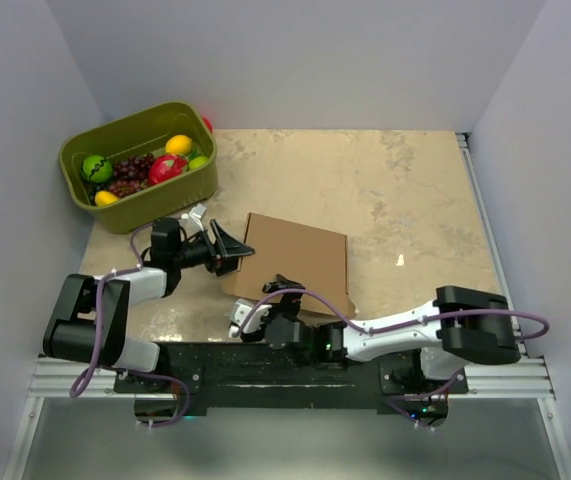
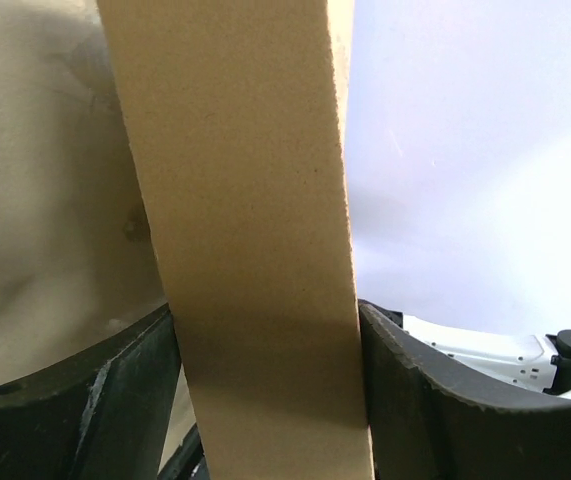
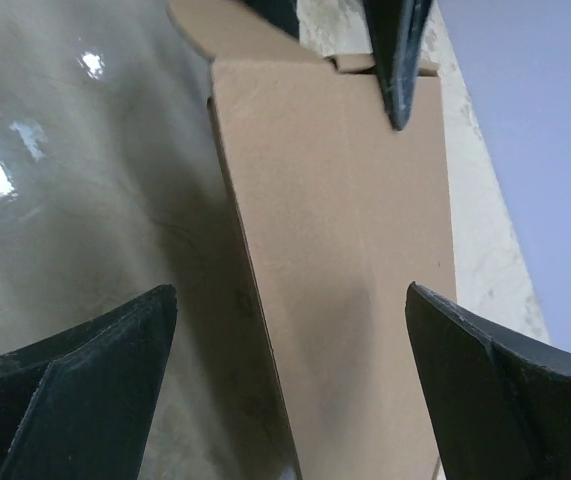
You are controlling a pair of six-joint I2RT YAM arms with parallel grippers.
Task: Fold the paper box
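The paper box (image 1: 300,255) is plain brown cardboard, closed into a shallow rectangle in the middle of the table. My left gripper (image 1: 231,247) is at the box's left edge. In the left wrist view its fingers (image 2: 415,400) press both sides of a cardboard wall (image 2: 235,200), so the gripper (image 2: 265,320) is shut on the box. My right gripper (image 1: 277,288) is at the box's near edge. In the right wrist view it (image 3: 290,295) is open wide, with the box's side (image 3: 355,200) between the fingers and not touched.
An olive-green bin (image 1: 115,215) with fruit stands at the back left, close to the left arm. A metal rail (image 1: 485,220) runs along the table's right edge. Grey walls enclose the table on three sides.
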